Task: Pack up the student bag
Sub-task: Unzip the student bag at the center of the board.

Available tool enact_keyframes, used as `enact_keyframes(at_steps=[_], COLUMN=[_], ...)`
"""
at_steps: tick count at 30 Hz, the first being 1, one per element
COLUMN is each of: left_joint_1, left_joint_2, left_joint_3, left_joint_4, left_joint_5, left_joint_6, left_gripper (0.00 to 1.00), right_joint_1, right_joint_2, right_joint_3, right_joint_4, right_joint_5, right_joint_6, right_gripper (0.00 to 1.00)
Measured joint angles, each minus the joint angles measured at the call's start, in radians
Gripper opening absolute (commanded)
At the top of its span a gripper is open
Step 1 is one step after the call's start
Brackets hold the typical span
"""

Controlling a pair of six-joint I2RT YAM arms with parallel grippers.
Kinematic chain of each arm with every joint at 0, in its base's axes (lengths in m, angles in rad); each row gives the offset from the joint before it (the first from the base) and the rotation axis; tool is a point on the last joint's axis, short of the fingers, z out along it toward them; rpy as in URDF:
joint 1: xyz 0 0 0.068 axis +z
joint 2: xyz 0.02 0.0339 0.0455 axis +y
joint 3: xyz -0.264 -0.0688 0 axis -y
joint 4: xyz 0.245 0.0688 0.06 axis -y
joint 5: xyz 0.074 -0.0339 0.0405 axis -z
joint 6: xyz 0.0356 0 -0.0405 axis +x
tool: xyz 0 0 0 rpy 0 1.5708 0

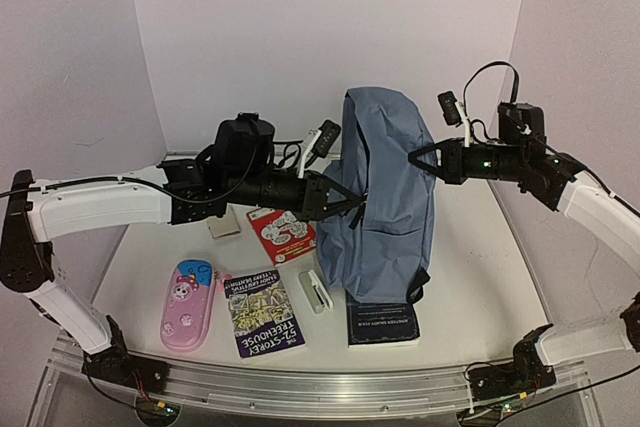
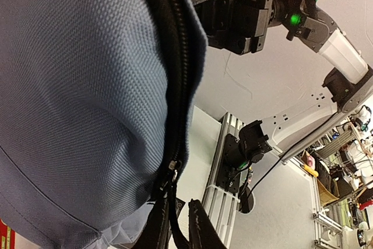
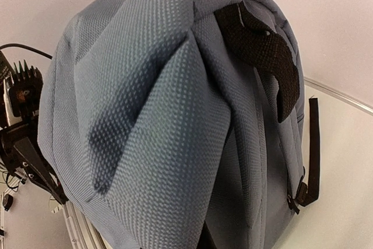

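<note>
1. The left gripper (image 2: 179,214) is standing almost closed at 9 o'clock of the student bag (image 1: 385,197). Its jaws are pinching at the lower end of the black zipper (image 2: 176,74), though I cannot tell whether the pull itself is caught.
2. The right gripper (image 1: 418,159) is sitting shut on a bunched fold of the bag's fabric at about 2 o'clock, seemingly propping the bag upright.
3. The bag is standing at the table's centre, with a dark blue book (image 1: 382,324) lying right at its base at 6 o'clock.
4. Risk: if the left arm is tugging the zipper while the right is gripping only loose cloth, the fold could be slipping out and the bag slumping toward 7 o'clock.
5. Risk: a shallow pinch beside the zipper could be dragging the whole bag instead of opening it.
6. On the white table (image 1: 470,277), at 7 to 9 o'clock of the bag, are lying a pink pencil case (image 1: 188,304), a Treehouse book (image 1: 264,312), a red booklet (image 1: 283,234) and a small white item (image 1: 316,290).
7. Plain pale walls (image 1: 250,37) are enclosing the table on three sides.
</note>
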Motion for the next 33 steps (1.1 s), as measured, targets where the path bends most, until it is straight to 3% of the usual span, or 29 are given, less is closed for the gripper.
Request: enact_keyframes(at_steps=[11, 19, 26, 29, 31, 33], left_joint_1=[0.0, 0.0, 0.0, 0.0, 0.0, 0.0], left_joint_2=[-0.003, 0.011, 0.025, 0.026, 0.026, 0.026], left_joint_3=[0.0, 0.0, 0.0, 0.0, 0.0, 0.0], left_joint_4=[-0.003, -0.057, -0.063, -0.063, -0.062, -0.062], left_joint_5=[-0.017, -0.07, -0.079, -0.079, -0.078, -0.078], left_joint_6=[0.0, 0.007, 0.017, 0.018, 0.018, 0.017], left_gripper=[0.3, 0.32, 0.01, 0.0, 0.0, 0.0], right_joint_1=[0.0, 0.0, 0.0, 0.0, 0.0, 0.0], right_joint_2=[0.0, -0.001, -0.002, -0.002, -0.003, -0.006], right_joint_3=[-0.002, -0.002, -0.003, -0.004, -0.009, -0.017], right_joint_4=[0.005, 0.005, 0.005, 0.006, 0.012, 0.02], right_joint_5=[0.0, 0.0, 0.0, 0.001, 0.007, 0.02], right_joint_6=[0.003, 0.004, 0.004, 0.004, 0.004, 0.004], right_gripper=[0.0, 0.0, 0.0, 0.0, 0.11, 0.4])
